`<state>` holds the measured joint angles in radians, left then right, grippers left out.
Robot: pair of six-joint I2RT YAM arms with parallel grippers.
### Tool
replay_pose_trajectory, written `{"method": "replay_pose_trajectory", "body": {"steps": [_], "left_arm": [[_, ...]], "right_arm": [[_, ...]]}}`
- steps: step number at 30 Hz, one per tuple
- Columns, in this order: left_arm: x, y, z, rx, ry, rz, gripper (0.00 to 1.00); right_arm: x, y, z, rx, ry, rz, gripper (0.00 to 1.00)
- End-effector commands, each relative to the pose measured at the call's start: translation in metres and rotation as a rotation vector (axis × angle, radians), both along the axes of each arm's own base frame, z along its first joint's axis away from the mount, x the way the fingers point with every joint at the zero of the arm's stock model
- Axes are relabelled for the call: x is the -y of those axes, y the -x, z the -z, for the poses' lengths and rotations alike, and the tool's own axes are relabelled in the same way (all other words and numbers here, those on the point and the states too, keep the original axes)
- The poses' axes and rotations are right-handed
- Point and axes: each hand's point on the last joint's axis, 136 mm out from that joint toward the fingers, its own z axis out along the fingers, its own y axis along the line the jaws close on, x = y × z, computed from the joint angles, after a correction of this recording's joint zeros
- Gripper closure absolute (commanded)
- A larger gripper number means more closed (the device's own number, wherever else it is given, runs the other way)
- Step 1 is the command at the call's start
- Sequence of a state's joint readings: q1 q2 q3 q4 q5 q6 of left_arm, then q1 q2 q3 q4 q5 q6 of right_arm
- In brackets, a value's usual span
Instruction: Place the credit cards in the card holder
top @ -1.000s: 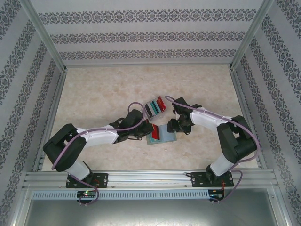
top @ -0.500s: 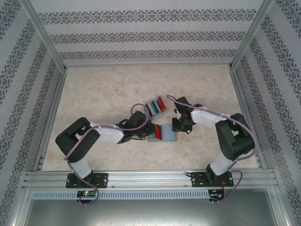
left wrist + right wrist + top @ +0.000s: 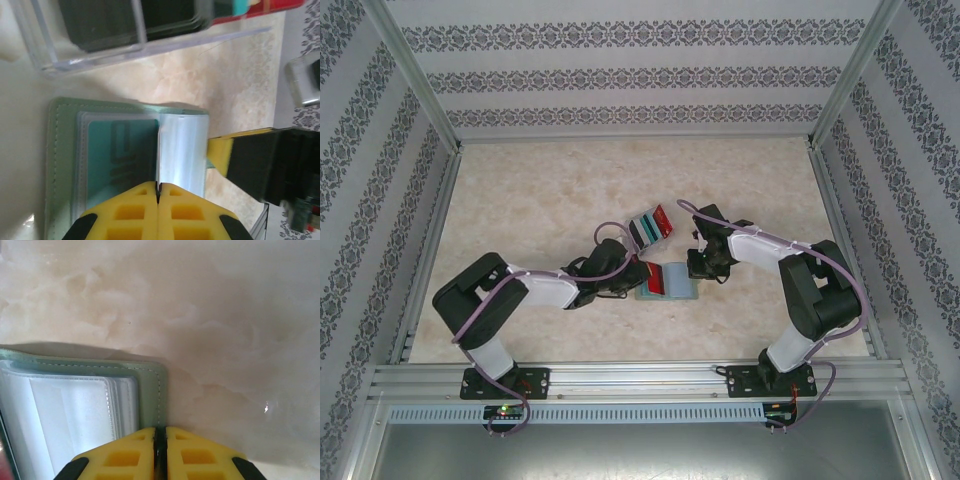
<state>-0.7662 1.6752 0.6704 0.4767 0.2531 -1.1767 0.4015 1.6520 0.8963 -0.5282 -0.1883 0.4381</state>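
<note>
The card holder (image 3: 672, 290) lies open on the table, a grey-green wallet with clear sleeves (image 3: 75, 410). A teal credit card (image 3: 117, 150) sits in its left sleeve. My left gripper (image 3: 638, 277) is shut on a red credit card (image 3: 654, 273). In the left wrist view the card stands edge-on (image 3: 158, 150) over the holder's fold, held by that gripper (image 3: 158, 187). My right gripper (image 3: 160, 432) is shut on the right edge of the holder's green cover (image 3: 152, 385). Its yellow pad (image 3: 220, 152) also shows in the left wrist view.
A clear plastic tray (image 3: 650, 226) with upright slots stands just behind the holder, with dark (image 3: 115, 20) and red (image 3: 270, 7) cards in it. Aluminium rails and patterned walls enclose the marbled table (image 3: 550, 190).
The right gripper's jaws have closed on the holder's right edge. The left arm has shifted a little, bringing the red card down over the holder's middle.
</note>
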Motion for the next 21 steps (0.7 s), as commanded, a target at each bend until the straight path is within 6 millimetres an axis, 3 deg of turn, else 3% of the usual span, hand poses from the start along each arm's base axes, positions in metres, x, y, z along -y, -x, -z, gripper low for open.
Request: {"method": "replay_pose_trajectory", "body": {"steps": [1, 5, 10, 14, 21], "left_arm": [[0.005, -0.003, -0.016, 0.069, 0.005, 0.016, 1.00], [0.022, -0.005, -0.013, 0.057, 0.062, 0.056, 1.00], [0.023, -0.007, 0.005, 0.030, 0.038, 0.051, 1.00], [0.035, -0.009, 0.007, 0.027, 0.072, 0.080, 1.00], [0.034, -0.006, 0.014, 0.002, 0.046, 0.087, 1.00]], "right_arm": [[0.003, 0.007, 0.014, -0.044, 0.011, 0.010, 0.88], [0.002, 0.009, 0.017, -0.059, 0.009, 0.011, 0.88], [0.001, 0.009, 0.017, -0.061, 0.005, 0.016, 0.87], [0.001, 0.010, 0.018, -0.064, 0.006, 0.013, 0.87], [0.001, 0.010, 0.018, -0.067, 0.006, 0.017, 0.87]]}}
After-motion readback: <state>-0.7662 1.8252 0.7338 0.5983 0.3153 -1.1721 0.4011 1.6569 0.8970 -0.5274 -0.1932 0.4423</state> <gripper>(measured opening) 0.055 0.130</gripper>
